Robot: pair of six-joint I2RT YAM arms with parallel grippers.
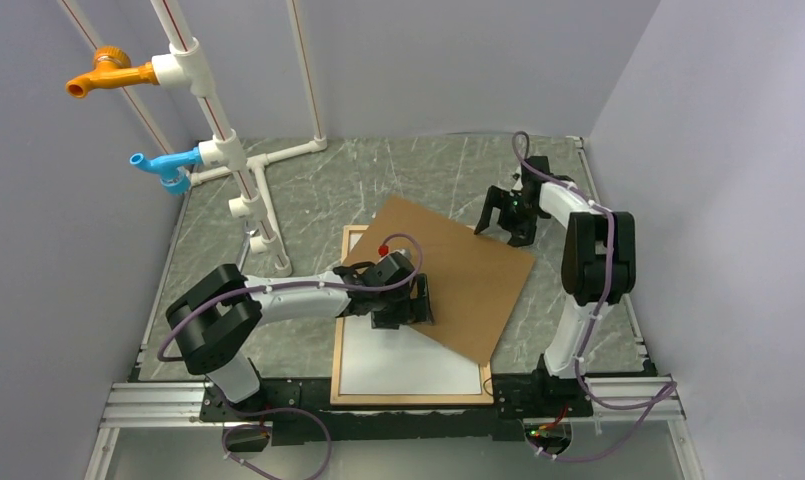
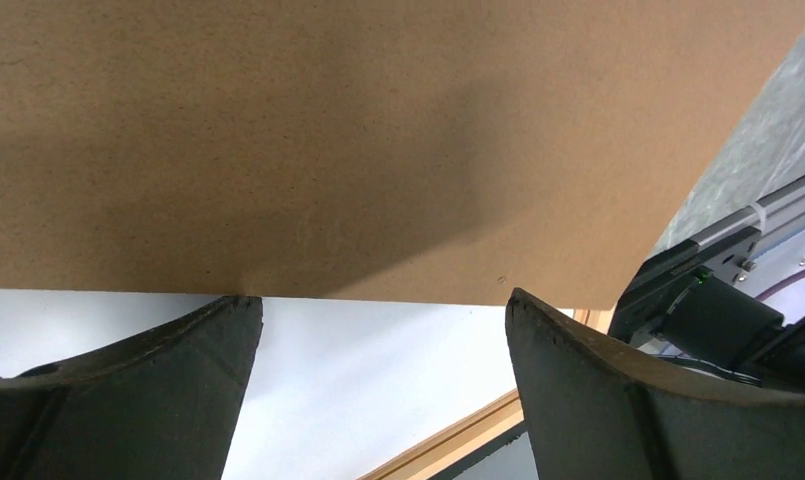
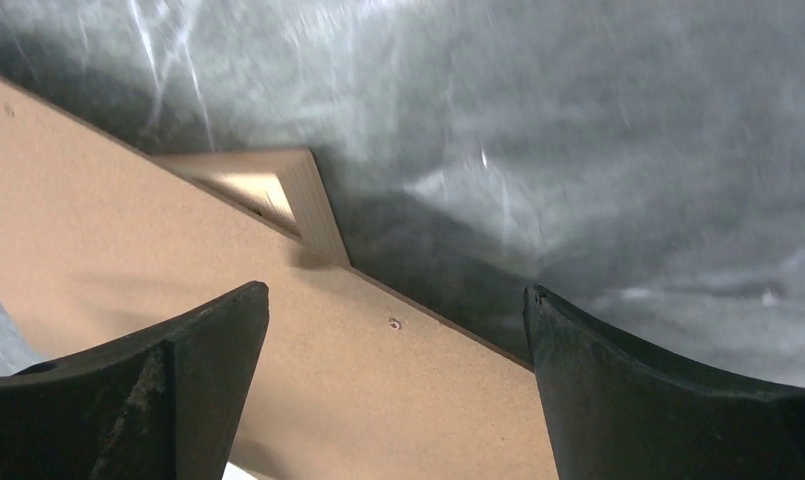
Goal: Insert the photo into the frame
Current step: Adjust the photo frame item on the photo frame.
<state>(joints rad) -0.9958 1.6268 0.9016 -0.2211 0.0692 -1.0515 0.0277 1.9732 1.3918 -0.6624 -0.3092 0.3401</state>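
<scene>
Photo (image 1: 408,366) beneath empty, wide-spread left claw (image 2: 384,308)

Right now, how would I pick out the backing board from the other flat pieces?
On the grey marbled table, find the light-wood frame at the near edge, between the arm bases. The backing board lies skewed across its far end. It alone is plain brown; the photo inside the frame shows its white back.

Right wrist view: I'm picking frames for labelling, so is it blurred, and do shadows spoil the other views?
Right wrist: the table is smeared and streaky, though the backing board edge is readable. Left wrist: sharp, with a broad soft shadow across the board. Top external: crisp and evenly lit, with only faint shadows.
</scene>
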